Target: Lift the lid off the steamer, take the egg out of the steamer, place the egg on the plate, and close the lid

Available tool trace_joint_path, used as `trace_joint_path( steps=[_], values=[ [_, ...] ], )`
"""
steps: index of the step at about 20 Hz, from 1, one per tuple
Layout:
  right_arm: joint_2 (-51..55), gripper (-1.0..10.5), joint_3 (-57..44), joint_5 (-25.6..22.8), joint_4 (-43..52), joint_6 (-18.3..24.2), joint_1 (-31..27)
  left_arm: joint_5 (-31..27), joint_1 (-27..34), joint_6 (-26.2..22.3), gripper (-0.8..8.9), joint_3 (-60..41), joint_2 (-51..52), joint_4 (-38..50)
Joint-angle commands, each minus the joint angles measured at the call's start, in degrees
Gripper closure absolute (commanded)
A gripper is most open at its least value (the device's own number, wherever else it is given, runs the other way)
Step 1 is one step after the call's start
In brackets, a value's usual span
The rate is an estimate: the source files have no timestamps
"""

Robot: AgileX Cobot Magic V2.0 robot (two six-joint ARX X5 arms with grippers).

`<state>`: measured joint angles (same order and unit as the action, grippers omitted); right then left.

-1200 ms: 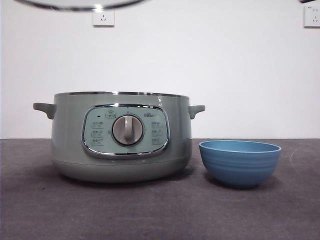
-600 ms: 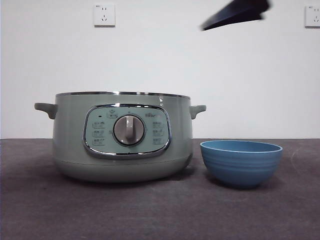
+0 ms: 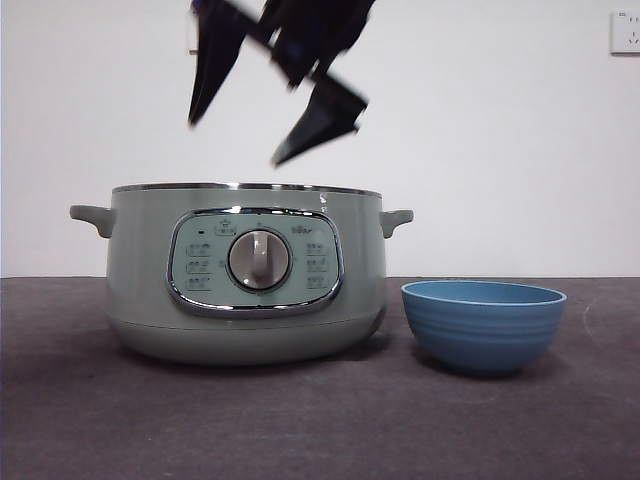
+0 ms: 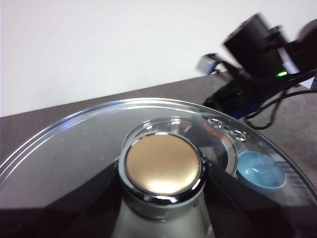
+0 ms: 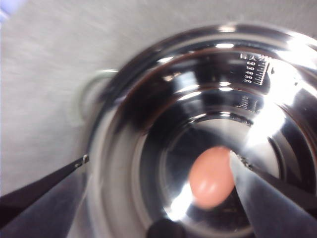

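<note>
Only the right wrist view shows the egg [image 5: 212,177] inside the steamer [image 5: 148,148].

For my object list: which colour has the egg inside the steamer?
Reddish-brown egg, best seen in the right wrist view.

Steamer [image 3: 245,275] sits left of centre on the dark counter [image 3: 320,420], no lid on it, chrome rim bare, control panel and grey dial [image 3: 259,260] facing the camera. Plate [image 3: 483,325] stands just right of the steamer, apart from it. Right end effector [image 3: 235,140] hangs over the steamer's open top, entering from the upper edge, its two black jaws spread wide, tips above the rim. Wall socket [image 3: 625,32] at top right.
</note>
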<state>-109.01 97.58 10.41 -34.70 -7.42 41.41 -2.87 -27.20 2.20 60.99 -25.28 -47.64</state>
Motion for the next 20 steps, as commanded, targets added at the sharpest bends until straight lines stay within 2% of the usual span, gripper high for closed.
trace_joint_path(
  steps=[1,5,20],
  values=[
    [-3.89,4.7,0.85,-2.21,-0.07,1.42,0.24,-0.09,-0.13,0.55,8.22,0.26,0.66,2.84],
    [-7.48,4.7,0.85,-4.66,-0.57,2.67,0.24,-0.04,-0.13,0.55,8.22,0.26,0.70,2.49],
    [-10.82,4.7,0.85,-4.98,-0.57,3.13,0.26,0.22,-0.13,0.57,8.22,0.26,0.70,2.03]
  ],
)
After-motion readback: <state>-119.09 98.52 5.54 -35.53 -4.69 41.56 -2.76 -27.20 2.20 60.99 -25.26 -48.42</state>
